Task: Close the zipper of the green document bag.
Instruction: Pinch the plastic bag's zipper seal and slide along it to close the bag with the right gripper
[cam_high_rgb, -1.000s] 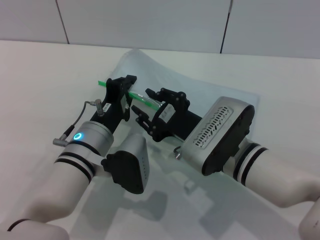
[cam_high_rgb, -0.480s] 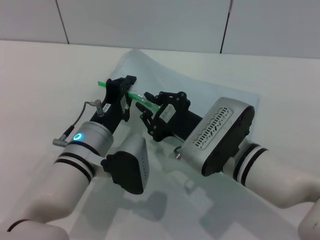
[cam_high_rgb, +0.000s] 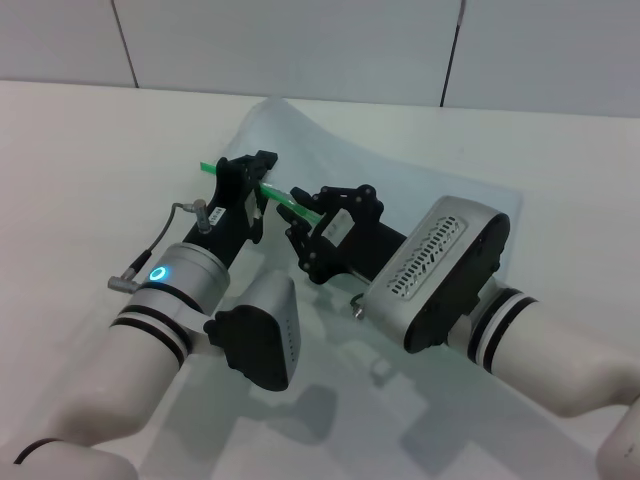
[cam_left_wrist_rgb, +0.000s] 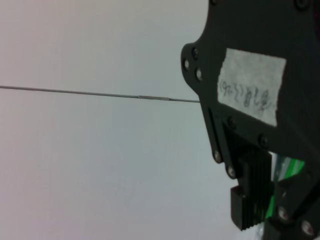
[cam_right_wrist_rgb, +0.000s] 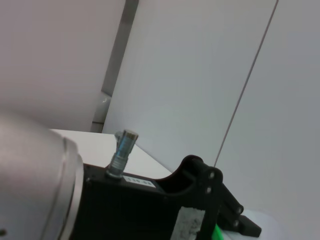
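**Both grippers at the green edge of the bag**

Although I have three views, much of the bag (cam_high_rgb: 400, 170) is hidden from me: from the head camera both arms lie across it, and I see little but its green edge. It is held up above the white table (cam_high_rgb: 80, 150), between the grippers. The zipper (cam_high_rgb: 283, 197) shows only as a short bright green strip between the two grippers, plus a small green end sticking out beyond the left one. I cannot make out the slider tab.

The left gripper (cam_high_rgb: 255, 180) sits at the far-left end of that strip, its fingers closed onto the green edge as far as I can judge. In the left wrist view its black frame fills the right side and only a sliver of green shows low at the edge. The right gripper (cam_high_rgb: 300, 222) is just beside it, further along the strip, with its fingers drawn in around the zipper; whether they actually pinch it I cannot tell. The right wrist view shows the other arm's black body and a speck of green, not its own fingers.

Compared with a second ago, the right gripper's fingers have closed in and it has crept slightly nearer the left one. The left gripper has hardly moved.
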